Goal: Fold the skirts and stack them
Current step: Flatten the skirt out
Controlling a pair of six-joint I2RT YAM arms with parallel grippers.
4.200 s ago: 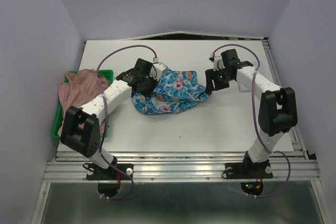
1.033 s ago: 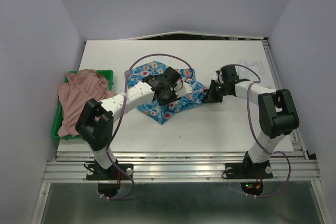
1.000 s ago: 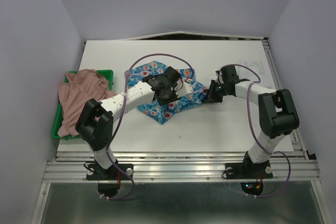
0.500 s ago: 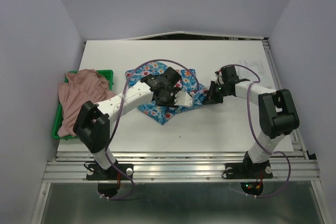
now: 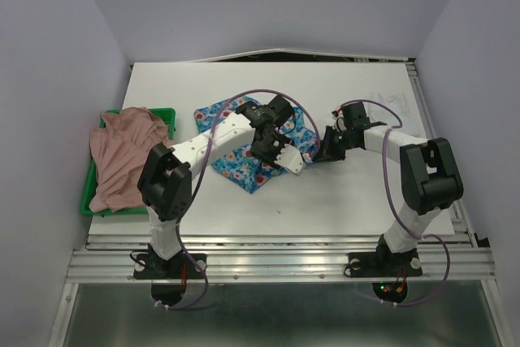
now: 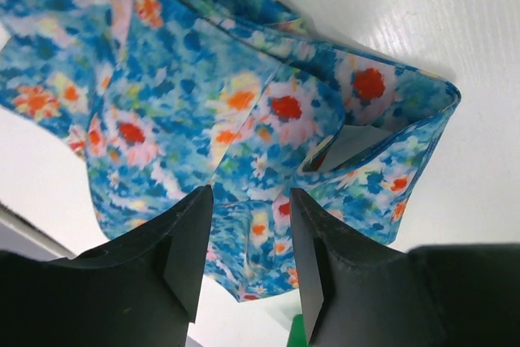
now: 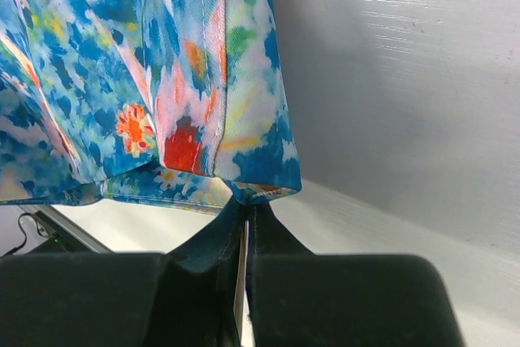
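Dusty-pink skirt: heaped in the green tray, at the near-left edge of the table.
Blue floral skirt: lies crumpled mid-table.
Left gripper: jaws parted and holding nothing, poised over the floral skirt's right part, cloth just beyond its fingertips.
Right gripper: jaws closed, pinching the floral skirt's right hem corner.

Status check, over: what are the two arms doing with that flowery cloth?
Right gripper shut on edge of blue flowered skirt. Left gripper open above it, empty. Pink skirt heaped on green tray. Nothing blocking.
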